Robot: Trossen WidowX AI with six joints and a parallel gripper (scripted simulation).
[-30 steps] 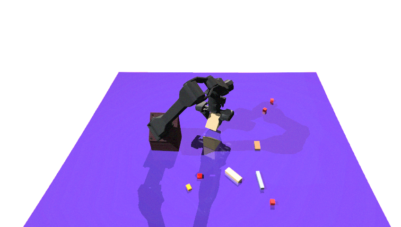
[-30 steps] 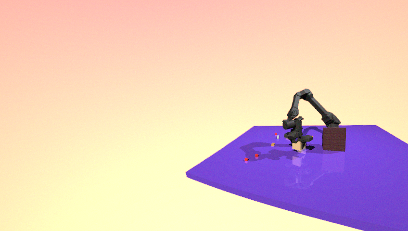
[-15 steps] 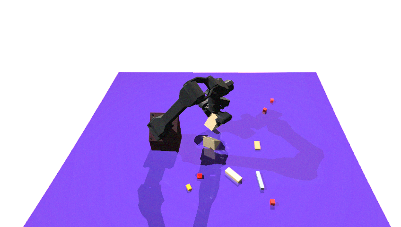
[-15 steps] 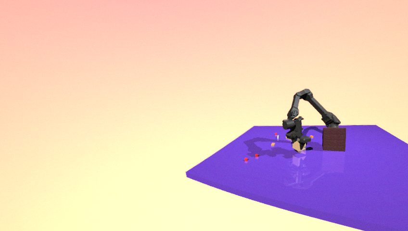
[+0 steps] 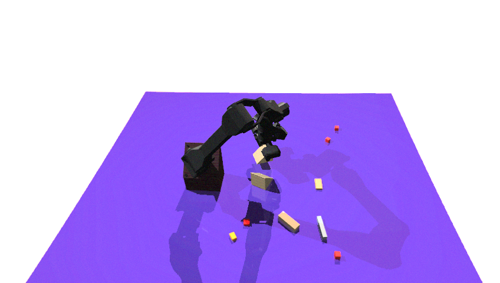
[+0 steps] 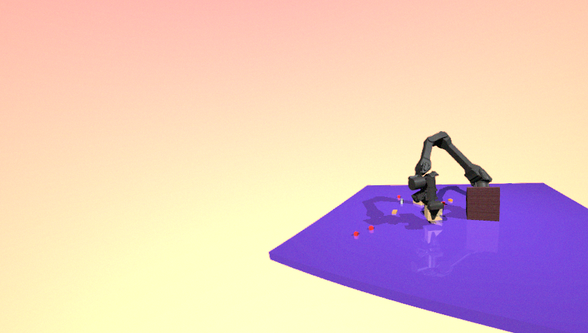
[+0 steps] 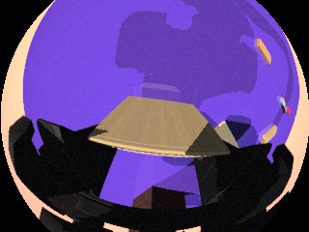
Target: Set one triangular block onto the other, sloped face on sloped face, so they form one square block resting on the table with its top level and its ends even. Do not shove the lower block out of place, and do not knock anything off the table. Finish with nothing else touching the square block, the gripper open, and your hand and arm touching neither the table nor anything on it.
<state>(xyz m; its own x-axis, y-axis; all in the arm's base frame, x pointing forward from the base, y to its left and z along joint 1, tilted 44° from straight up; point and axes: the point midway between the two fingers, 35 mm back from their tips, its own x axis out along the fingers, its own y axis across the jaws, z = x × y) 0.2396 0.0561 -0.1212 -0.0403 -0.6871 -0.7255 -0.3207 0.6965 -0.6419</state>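
My gripper is shut on one tan triangular block, which hangs above the table, tilted in the top view. One finger partly covers it there. The other triangular block rests on the table, nearer to the top view, with a flat upright face toward that camera. The blocks are apart. In the wrist view the held block spans between the fingers, and a small part of what looks like the lower block shows beyond the right finger. In the exterior view the fingers and held block hide most of the lower block.
On the purple table are a long peach block, a silver bar, a small tan block, a yellow block and several red cubes, one left of the peach block. The arm's wooden base stands beside the blocks.
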